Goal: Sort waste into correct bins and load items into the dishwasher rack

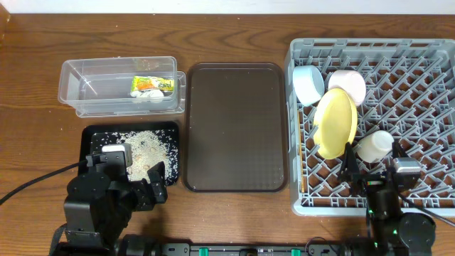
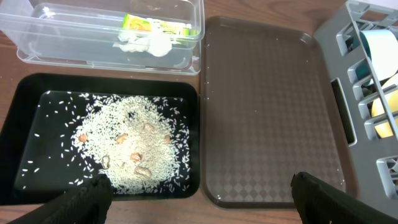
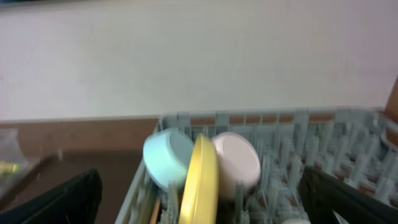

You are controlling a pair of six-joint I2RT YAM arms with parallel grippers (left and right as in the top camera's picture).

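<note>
The clear tub (image 1: 85, 85) holds the green-and-orange wrapper (image 1: 153, 85) and the white tissue (image 1: 151, 94); both also show in the left wrist view, wrapper (image 2: 155, 26) and tissue (image 2: 146, 43). The black tray (image 1: 96, 135) holds the rice (image 1: 146, 146), seen again in the left wrist view (image 2: 124, 149). The grey rack (image 1: 419, 85) holds the light blue bowl (image 1: 308, 84), white bowl (image 1: 348, 84), yellow plate (image 1: 335, 122), white cup (image 1: 375, 146) and chopsticks (image 1: 307, 160). My left gripper (image 1: 128, 171) (image 2: 202, 205) is open and empty over the black tray's near edge. My right gripper (image 1: 373, 167) (image 3: 199, 205) is open and empty over the rack's front.
A dark brown serving tray (image 1: 234, 128) lies between the black tray and the rack; it also shows in the left wrist view (image 2: 273, 112). A black cable runs off the table's left front. A pale wall stands behind the rack in the right wrist view.
</note>
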